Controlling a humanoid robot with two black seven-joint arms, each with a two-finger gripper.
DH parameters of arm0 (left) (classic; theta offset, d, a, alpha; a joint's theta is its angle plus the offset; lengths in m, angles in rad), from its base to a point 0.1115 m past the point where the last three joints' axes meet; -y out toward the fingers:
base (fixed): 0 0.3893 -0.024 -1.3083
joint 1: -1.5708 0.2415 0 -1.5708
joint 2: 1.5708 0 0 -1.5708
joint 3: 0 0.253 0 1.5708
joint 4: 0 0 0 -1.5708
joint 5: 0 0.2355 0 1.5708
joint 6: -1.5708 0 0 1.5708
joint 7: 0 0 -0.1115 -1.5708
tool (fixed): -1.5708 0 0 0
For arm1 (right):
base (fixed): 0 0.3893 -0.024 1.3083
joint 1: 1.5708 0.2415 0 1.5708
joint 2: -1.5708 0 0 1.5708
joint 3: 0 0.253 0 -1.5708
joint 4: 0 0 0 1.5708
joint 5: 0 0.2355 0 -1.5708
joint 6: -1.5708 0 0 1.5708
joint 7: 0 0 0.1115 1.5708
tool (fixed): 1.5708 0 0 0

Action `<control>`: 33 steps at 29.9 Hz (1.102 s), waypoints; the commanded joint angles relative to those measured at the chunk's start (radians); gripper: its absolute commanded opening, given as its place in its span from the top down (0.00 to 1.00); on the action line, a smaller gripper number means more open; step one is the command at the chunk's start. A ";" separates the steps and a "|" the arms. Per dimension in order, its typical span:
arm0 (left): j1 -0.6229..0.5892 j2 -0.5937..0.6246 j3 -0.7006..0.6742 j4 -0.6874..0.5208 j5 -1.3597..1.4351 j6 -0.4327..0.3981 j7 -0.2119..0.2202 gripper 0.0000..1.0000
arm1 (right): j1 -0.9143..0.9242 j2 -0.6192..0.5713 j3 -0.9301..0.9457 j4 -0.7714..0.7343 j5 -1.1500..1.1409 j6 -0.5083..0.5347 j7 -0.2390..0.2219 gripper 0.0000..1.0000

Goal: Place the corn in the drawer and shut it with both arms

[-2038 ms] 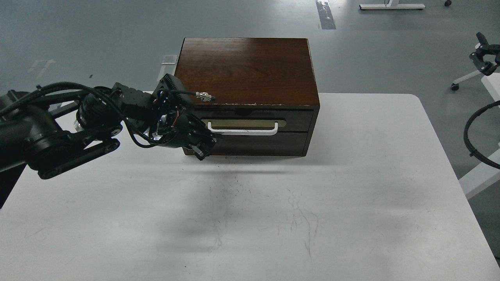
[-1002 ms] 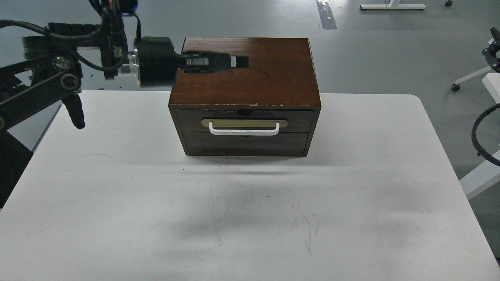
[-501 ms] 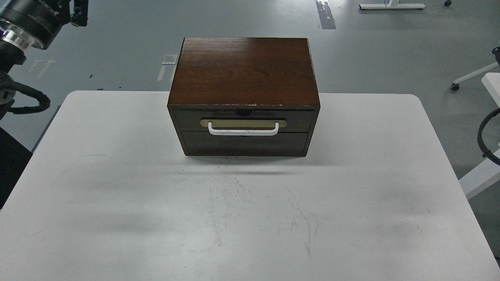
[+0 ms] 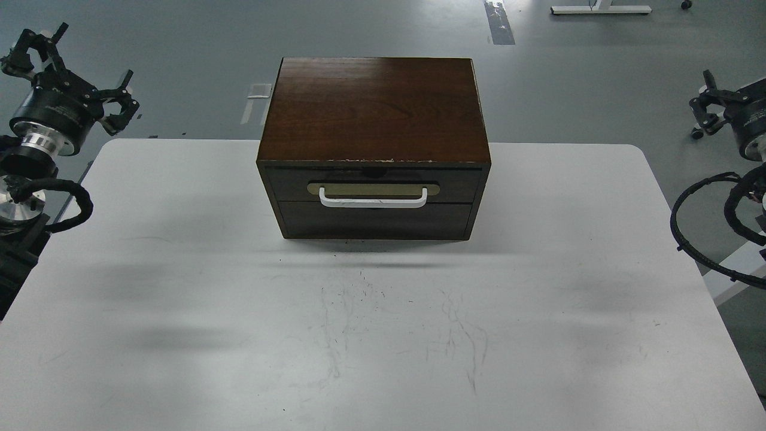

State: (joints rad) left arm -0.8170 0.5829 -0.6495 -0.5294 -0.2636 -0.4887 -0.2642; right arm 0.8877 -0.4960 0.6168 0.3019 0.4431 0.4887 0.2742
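Grey floor, white scuffed table [image 4: 179, 251]. Your left gripper [image 4: 69, 75] sits at the far left edge, prongs spread wide, holding nothing. Your right gripper [image 4: 712, 102] is at the far right edge, partly cut off; prongs look parted, nothing between them. The drawer [image 4: 374, 182] lies between them, well apart from both, pushed flush into the dark wooden cabinet [image 4: 374, 108], its white bar handle [image 4: 374, 200] facing you. No corn shows. Nothing stands between either gripper and the cabinet.

glossy wood cabinet top [image 4: 374, 108], matt scuffed table [image 4: 383, 335]
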 commanded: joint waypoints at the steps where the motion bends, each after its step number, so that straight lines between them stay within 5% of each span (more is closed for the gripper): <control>1: 0.009 -0.005 -0.002 0.000 0.000 0.000 0.000 0.02 | -0.010 0.004 -0.003 -0.003 -0.001 0.000 -0.003 0.00; 33: 0.058 -0.031 -0.045 -0.006 0.000 0.000 0.000 0.02 | -0.042 0.174 -0.028 -0.004 -0.012 0.000 0.006 0.00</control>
State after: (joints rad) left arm -0.7712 0.5603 -0.6951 -0.5412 -0.2640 -0.4887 -0.2640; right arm 0.8457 -0.3509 0.5942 0.3011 0.4350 0.4887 0.2797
